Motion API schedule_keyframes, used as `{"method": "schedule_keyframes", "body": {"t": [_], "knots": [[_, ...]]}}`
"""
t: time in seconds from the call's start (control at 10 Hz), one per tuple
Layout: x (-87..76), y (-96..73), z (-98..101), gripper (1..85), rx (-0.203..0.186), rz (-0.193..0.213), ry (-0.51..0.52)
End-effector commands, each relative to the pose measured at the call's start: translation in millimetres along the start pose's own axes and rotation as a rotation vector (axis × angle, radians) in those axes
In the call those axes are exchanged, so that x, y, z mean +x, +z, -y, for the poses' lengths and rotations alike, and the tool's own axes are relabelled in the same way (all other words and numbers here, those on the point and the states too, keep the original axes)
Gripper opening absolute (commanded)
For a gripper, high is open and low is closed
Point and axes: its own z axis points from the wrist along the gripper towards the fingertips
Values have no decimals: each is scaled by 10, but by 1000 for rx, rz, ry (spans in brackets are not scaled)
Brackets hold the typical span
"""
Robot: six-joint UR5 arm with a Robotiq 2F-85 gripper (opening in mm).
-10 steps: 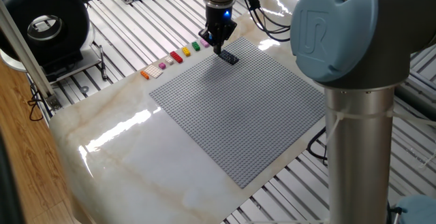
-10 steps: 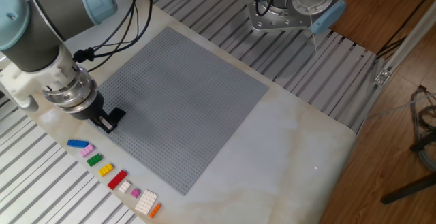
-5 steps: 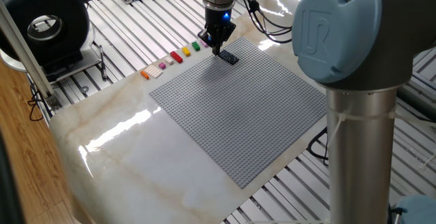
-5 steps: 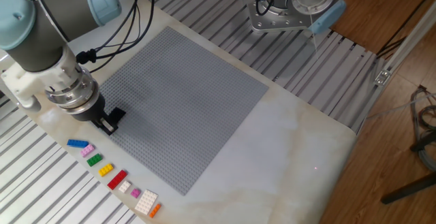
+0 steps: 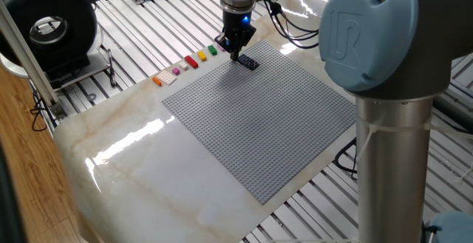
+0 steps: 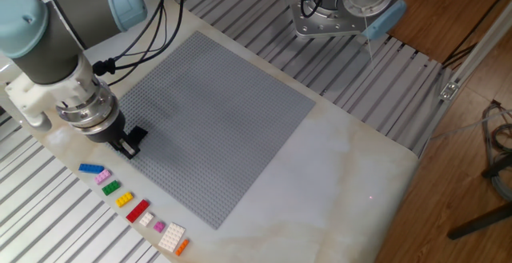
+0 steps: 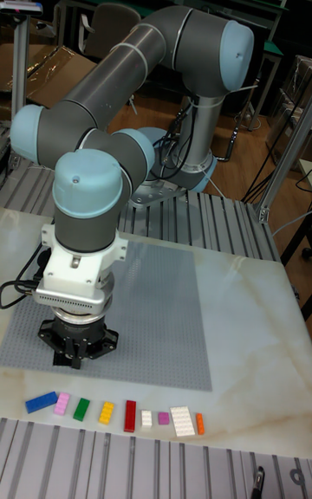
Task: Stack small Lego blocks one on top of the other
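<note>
A dark navy Lego block point(image 5: 248, 63) point(image 6: 136, 133) lies on the grey baseplate point(image 5: 259, 117) near its edge. My gripper point(image 5: 236, 53) point(image 6: 124, 145) point(image 7: 76, 362) hangs just beside and slightly above it, toward the row of loose blocks, and holds nothing. Its fingertips stand close together, and whether there is a gap between them cannot be made out. On the marble beside the plate lie the blue point(image 6: 91, 169), pink point(image 6: 102, 178), green point(image 6: 110, 188), yellow point(image 6: 124, 200), red point(image 6: 138, 210) and orange point(image 6: 182, 247) blocks. The same row appears from blue point(image 7: 41, 401) to orange point(image 7: 199, 423).
Small white pieces and a second pink one point(image 6: 159, 227) lie in the same row, among them a larger white plate point(image 6: 171, 236). The arm's base point(image 6: 352, 7) stands behind the baseplate. A black round device point(image 5: 48, 29) sits off the table's corner. Cables trail near the arm.
The gripper has drifted slightly down beside the navy block. The block has stayed put on the baseplate.
</note>
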Motion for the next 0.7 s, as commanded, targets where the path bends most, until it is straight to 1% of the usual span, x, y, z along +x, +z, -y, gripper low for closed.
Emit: {"method": "schedule_keyframes", "body": {"t": [0.0, 0.4, 0.6], "knots": [[-2, -2, -14, 10, -14, 6, 2], [11, 3, -53, 10, -20, 5, 11], [2, 24, -18, 10, -19, 16, -5]]}}
